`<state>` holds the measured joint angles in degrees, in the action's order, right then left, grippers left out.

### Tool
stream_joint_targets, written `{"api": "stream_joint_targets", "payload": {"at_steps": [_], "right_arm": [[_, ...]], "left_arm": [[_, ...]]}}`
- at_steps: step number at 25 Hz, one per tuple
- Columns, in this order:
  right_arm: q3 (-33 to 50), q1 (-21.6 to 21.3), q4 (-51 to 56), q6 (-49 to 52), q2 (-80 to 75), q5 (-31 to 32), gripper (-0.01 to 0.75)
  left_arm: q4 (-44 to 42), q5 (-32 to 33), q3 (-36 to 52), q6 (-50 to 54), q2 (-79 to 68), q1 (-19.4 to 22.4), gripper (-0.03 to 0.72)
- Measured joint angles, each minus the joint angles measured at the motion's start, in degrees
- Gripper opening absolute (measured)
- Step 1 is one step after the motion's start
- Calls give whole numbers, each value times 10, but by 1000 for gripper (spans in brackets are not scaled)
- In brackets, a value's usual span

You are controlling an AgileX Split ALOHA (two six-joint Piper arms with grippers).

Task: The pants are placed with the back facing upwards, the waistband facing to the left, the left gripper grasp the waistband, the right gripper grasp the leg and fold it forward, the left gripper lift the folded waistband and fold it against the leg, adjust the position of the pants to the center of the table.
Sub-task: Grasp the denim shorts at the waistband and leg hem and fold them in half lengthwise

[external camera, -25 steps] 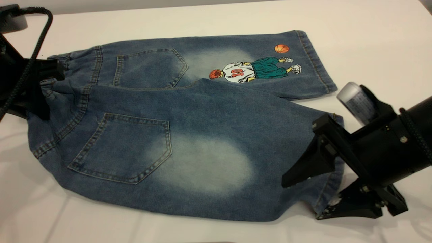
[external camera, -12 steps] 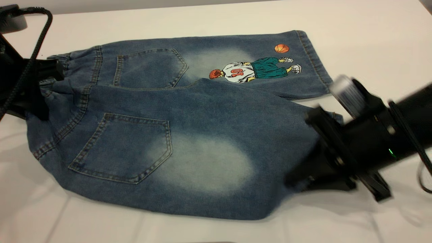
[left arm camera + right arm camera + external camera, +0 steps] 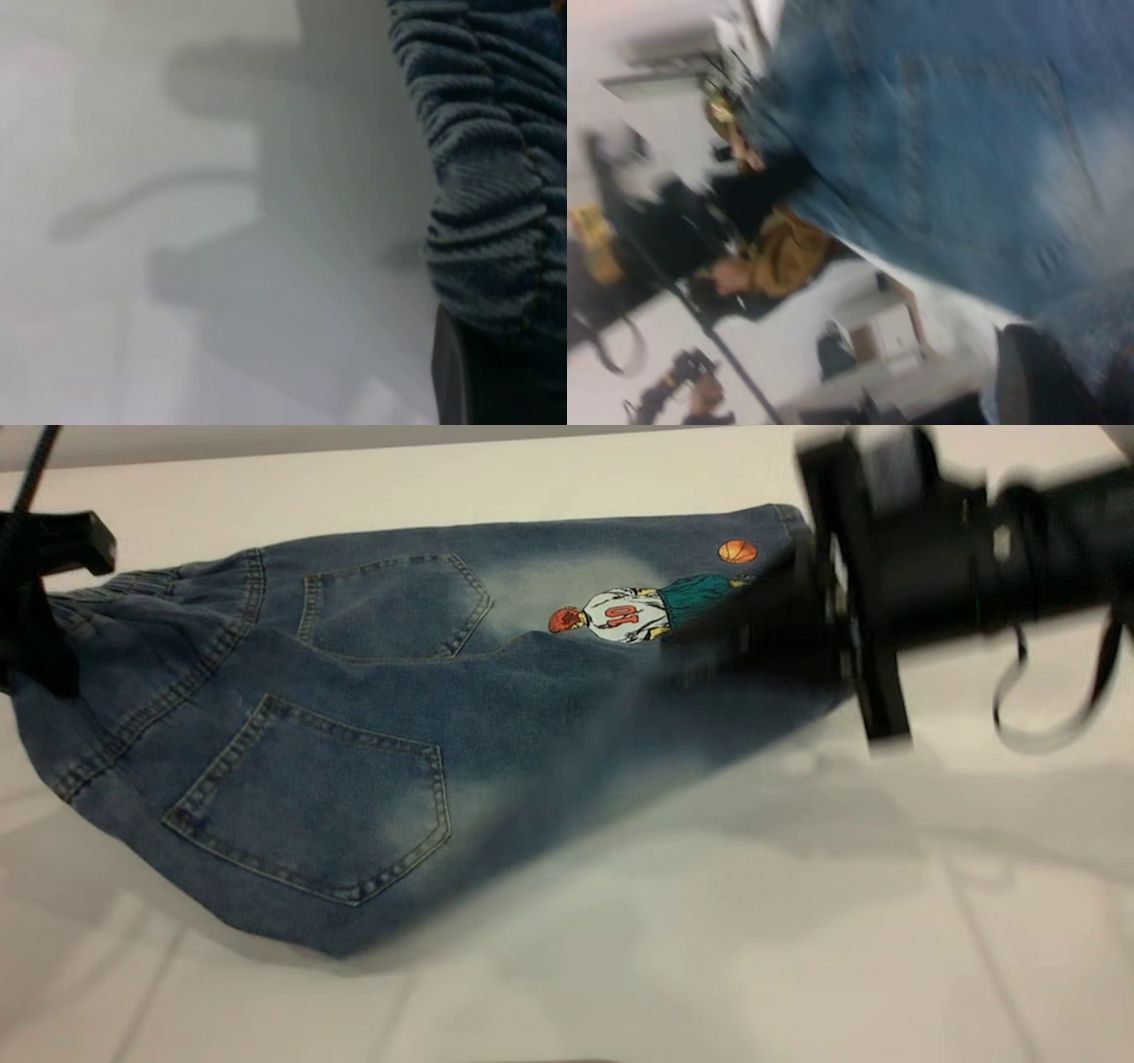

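Note:
The pants (image 3: 354, 717) lie back up on the white table (image 3: 709, 921), with both patch pockets showing. At the far left my left gripper (image 3: 35, 629) is shut on the gathered waistband (image 3: 106, 593), whose ruffles show along the right edge of the left wrist view (image 3: 487, 177) beside one black finger (image 3: 450, 372). My right gripper (image 3: 762, 638), blurred by motion, is shut on the end of the leg (image 3: 620, 726) and holds it raised over the far leg, covering part of the basketball-player print (image 3: 620, 613). Denim (image 3: 966, 133) hangs across the right wrist view.
A loose black cable loop (image 3: 1054, 691) hangs under the right arm. The table's far edge (image 3: 354, 444) runs just behind the pants. Bare tabletop lies in front of the pants and to their right.
My right gripper shut on the leg's hem, lifted it and swung it toward the far side over the printed leg. The left gripper rose a little with the waistband.

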<state>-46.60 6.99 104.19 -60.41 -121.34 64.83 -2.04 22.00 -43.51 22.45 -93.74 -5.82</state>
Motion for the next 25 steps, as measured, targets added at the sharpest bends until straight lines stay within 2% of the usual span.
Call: {"api": "stream_joint_targets", "payload": {"at_steps": [7,11,14,17,25], "right_arm": [[-108,-3,-11,109,1,-1,38],[-157,-9,-14,163,-3,-48,38],[-190,-18,-14,203,-21,-92,38],[-220,-29,-14,242,-55,-119,38],[-302,-41,-14,327,-136,-156,38]], "left_arm": [[31,47,-60,18,-1,6,89],[86,56,-90,18,-33,52,89],[147,62,-105,0,-73,99,89],[214,64,-131,-40,-115,123,89],[436,62,-243,-158,-215,128,89]]}}
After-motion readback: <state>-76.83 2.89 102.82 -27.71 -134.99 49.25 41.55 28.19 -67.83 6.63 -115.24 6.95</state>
